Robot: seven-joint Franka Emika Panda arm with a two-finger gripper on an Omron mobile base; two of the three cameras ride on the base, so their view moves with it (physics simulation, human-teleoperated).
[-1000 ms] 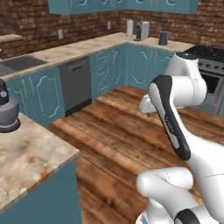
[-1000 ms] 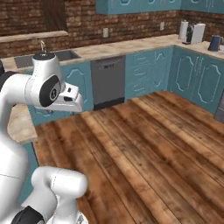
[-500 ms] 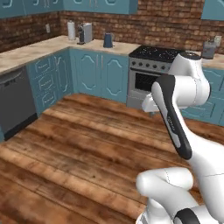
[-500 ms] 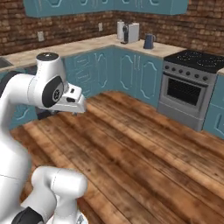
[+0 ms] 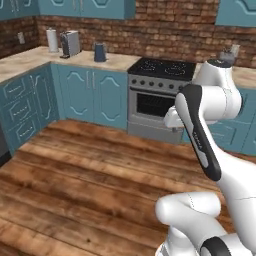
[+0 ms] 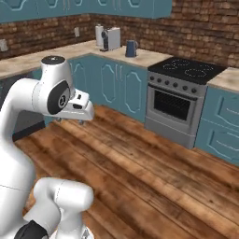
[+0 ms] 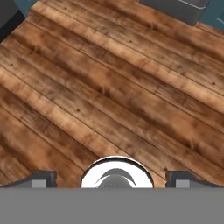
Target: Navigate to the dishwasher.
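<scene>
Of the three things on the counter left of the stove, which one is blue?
The blue kettle, the one nearest the stove. The toaster-like appliance is silver and dark; the paper towel roll is white.

Operator: Is any text, label, brand or number legible?

Technician: None. The steel stove with black cooktop carries a row of knobs, unmarked at this resolution. The grey countertop appliance and small blue kettle show no readable lettering.
</scene>
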